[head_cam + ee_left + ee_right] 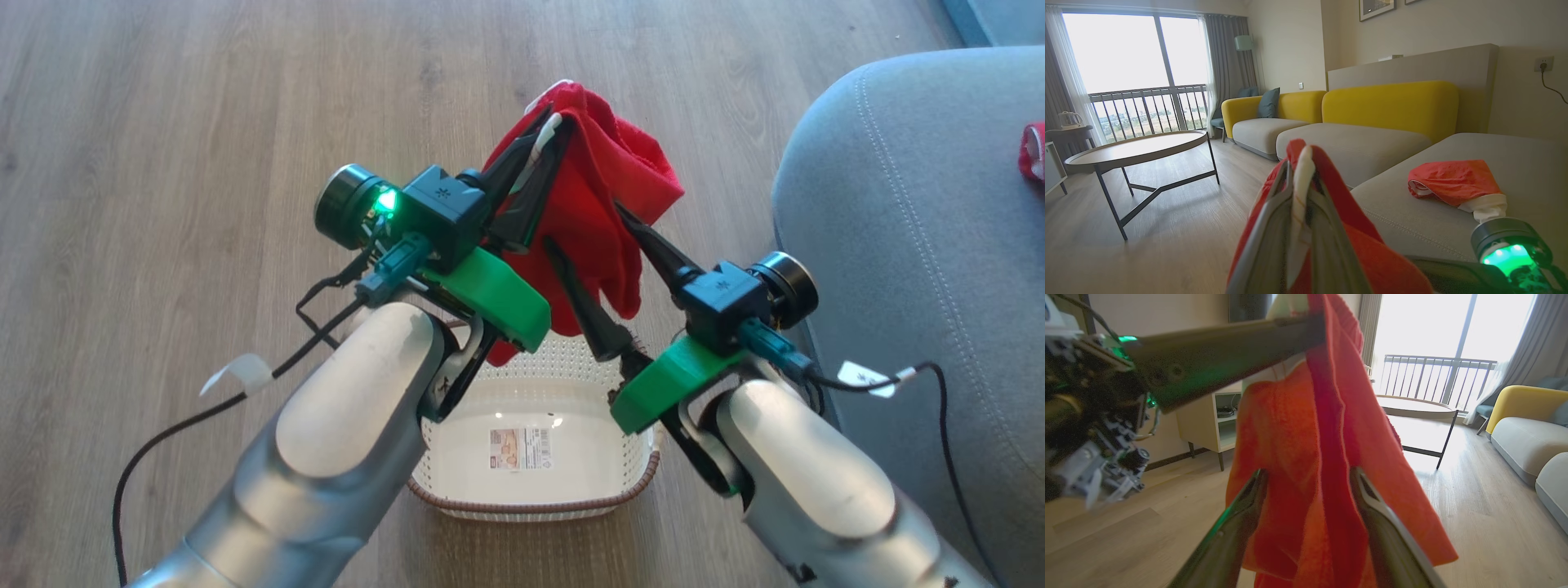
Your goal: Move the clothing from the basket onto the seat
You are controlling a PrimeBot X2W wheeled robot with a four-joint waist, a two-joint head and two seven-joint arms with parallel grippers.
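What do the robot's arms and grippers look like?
Rounded pale grey forearms. The left gripper and right gripper each have two long dark tapered fingers, a black body and a green mount. Black cables with white tags trail from both; a green light glows on the left.

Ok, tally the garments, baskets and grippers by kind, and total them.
Bright red fabric garments: 2, one held up, one on the grey upholstered seat.
Cream-white perforated plastic basket: 1.
Dark long-fingered grippers: 2, left gripper, right gripper.
Total: 5.
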